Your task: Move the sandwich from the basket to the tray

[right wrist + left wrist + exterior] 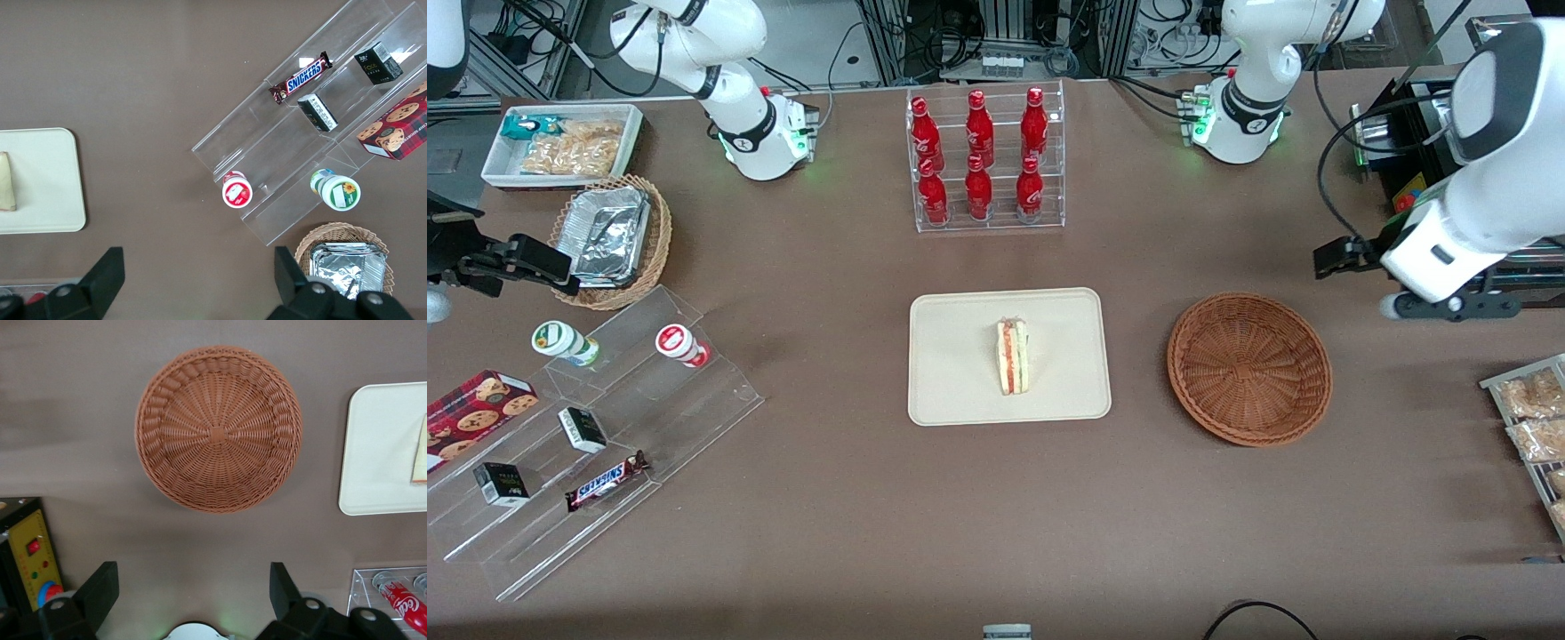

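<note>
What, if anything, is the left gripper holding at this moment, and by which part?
Nothing: the left gripper is open and empty, raised above the table beside the empty basket; the sandwich lies on the tray.

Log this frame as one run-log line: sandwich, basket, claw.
sandwich: lying on tray | basket: nothing in it | claw: open, holding nothing, raised above the table beside the basket

A matte brown tabletop (836, 533) fills the scene under even overhead light, bordered at 12 o'clock by grey metal framing with tangled black cables (996, 36) and, at 11 o'clock, a pale grey floor (809, 44) glimpsed between the frame's uprights.
</note>
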You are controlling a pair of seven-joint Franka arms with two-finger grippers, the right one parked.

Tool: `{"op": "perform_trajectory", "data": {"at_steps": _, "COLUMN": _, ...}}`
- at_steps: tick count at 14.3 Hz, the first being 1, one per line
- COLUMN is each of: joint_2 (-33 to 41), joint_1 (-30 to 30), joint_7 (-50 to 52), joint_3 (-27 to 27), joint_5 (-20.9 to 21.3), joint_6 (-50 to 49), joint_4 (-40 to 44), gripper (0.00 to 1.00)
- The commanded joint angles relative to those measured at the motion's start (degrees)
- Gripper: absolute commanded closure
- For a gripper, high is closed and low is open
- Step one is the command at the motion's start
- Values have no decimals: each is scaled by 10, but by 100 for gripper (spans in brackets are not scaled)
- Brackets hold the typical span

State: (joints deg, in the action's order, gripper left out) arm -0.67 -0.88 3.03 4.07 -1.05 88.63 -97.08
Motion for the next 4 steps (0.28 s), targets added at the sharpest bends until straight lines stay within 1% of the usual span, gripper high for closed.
{"op": "perform_trajectory", "data": {"at_steps": 1, "joint_2": 40, "joint_1": 7, "joint_7": -12, "joint_3": 8, "joint_5": 7, "joint_6": -7, "joint_4": -7, "gripper": 0}}
{"op": "perform_trajectory", "data": {"at_steps": 3, "joint_2": 45, "joint_1": 7, "joint_7": -12, "joint_3": 8, "joint_5": 21, "joint_6": -17, "joint_4": 11, "gripper": 0}}
{"op": "perform_trajectory", "data": {"at_steps": 4, "joint_2": 48, "joint_1": 8, "joint_7": -13, "joint_3": 7, "joint_5": 21, "joint_6": -20, "joint_4": 15, "gripper": 0}}
